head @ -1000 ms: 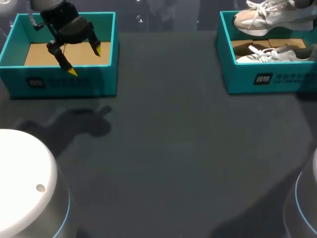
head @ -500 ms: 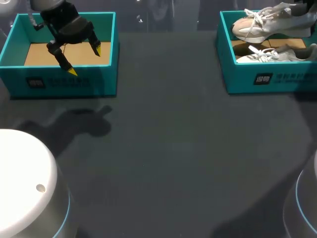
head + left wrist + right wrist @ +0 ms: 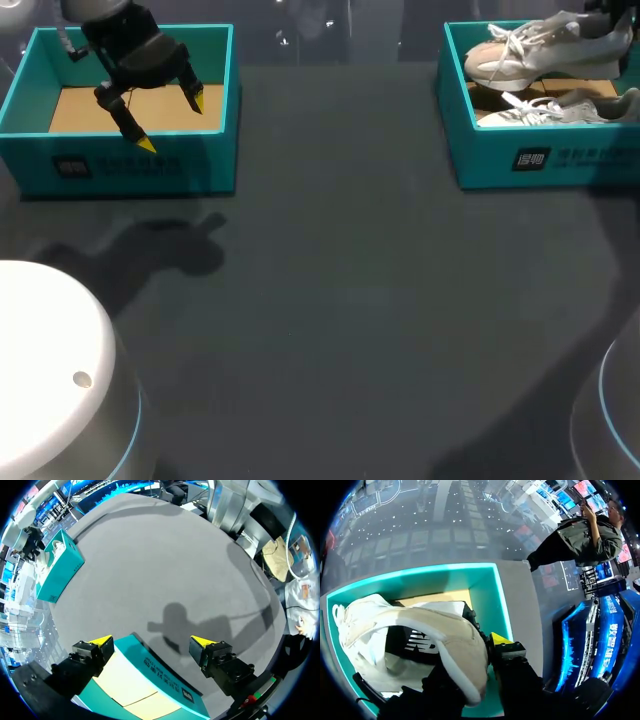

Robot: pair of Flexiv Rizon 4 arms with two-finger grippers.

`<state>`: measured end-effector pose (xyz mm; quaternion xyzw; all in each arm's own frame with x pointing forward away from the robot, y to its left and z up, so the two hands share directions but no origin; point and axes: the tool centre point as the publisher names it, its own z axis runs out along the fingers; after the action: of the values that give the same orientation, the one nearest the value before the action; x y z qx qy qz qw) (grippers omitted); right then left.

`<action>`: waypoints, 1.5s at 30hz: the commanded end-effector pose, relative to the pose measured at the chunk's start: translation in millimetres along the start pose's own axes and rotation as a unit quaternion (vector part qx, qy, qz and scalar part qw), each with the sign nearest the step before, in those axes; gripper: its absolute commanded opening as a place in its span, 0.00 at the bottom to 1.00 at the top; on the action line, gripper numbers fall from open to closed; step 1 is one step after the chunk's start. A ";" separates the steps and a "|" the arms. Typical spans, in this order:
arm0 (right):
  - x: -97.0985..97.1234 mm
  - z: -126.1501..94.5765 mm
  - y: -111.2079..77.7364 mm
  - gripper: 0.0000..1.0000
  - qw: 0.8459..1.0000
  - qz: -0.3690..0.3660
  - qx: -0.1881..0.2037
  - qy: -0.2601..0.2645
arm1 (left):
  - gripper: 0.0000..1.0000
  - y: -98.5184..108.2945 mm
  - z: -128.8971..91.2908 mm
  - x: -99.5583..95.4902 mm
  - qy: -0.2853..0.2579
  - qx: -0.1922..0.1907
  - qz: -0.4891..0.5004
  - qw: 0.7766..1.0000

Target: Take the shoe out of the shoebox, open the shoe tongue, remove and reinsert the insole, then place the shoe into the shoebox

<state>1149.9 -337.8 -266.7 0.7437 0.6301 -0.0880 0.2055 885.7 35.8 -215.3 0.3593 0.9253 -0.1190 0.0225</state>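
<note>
Starting at your left, the left pincer [image 3: 171,121] hangs over the left shoebox [image 3: 130,165]. Its yellow-tipped fingers are spread wide with nothing between them. That box shows only its bare cardboard floor. The dark surface [image 3: 350,300] between the two boxes carries none of the task's things.

Over at your right, the right shoebox [image 3: 540,160] has a second shoe [image 3: 560,108] lying low inside it. Above that one, the shoe [image 3: 535,50] sits raised at about rim height, with its toe toward the middle of the surface. Your right pincer [image 3: 472,652] has it by the heel. In the right wrist view one yellow tip presses against the outside of the heel, while the other finger is hidden by the shoe. Since the shoe sits above the other one, you can take it as clamped on the heel wall, though only one contact shows.

By my reading you are partway through the last step: the shoe is being lowered back into the box. You have yet to finish setting it down in the box and let go. The laces look tied and the dark insole can be seen inside the shoe.
</note>
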 end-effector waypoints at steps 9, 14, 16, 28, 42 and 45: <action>4.9 20.4 13.2 0.00 1.000 -0.011 0.004 0.000 | 1.00 0.1 -0.4 -0.1 0.001 -0.001 0.000 1.000; 8.4 26.8 14.0 0.00 1.000 -0.019 0.005 0.003 | 1.00 0.1 -0.4 -0.1 0.001 -0.001 0.000 1.000; 9.2 28.6 13.6 0.00 1.000 -0.020 0.005 0.006 | 1.00 0.1 -0.4 -0.1 0.001 -0.001 0.000 1.000; 15.9 43.1 8.6 0.00 0.999 -0.022 0.012 0.023 | 1.00 0.1 -0.4 -0.1 0.001 -0.001 0.000 1.000; 19.7 59.8 4.1 0.00 0.999 -0.020 0.023 0.040 | 1.00 0.1 -0.4 -0.1 0.001 -0.001 0.000 1.000; 21.7 63.6 3.9 0.00 0.998 -0.022 0.025 0.046 | 1.00 0.1 -0.4 -0.1 0.001 -0.001 0.000 1.000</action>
<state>1159.4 -343.2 -327.8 0.7372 0.6522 -0.0734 0.1606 885.7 35.8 -215.3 0.3593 0.9253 -0.1190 0.0225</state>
